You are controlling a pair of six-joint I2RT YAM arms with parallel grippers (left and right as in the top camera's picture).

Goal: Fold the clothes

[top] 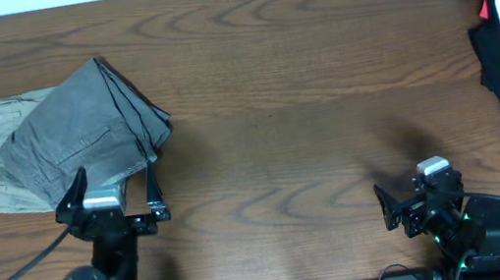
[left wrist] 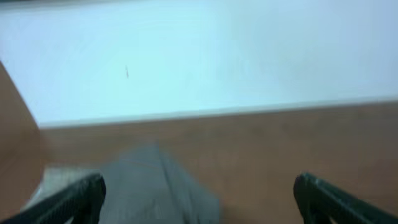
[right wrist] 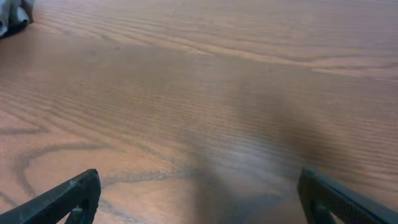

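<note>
- As L gripper (top: 114, 172) hangs jaws apart high above near edge of grey shorts (top: 79, 126), far left, pinch may snag beige pair (top: 1, 187) beneath.
- R gripper (top: 391, 208): jaws apart, well off from cloth; solo fold may bunch.

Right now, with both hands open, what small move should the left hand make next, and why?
Probably ease the left hand forward and down onto the near edge of the grey shorts, then close. It is open and empty high above that edge, and the shorts lie rumpled on a beige pair. The right hand is open too, but far off to the right.
</note>
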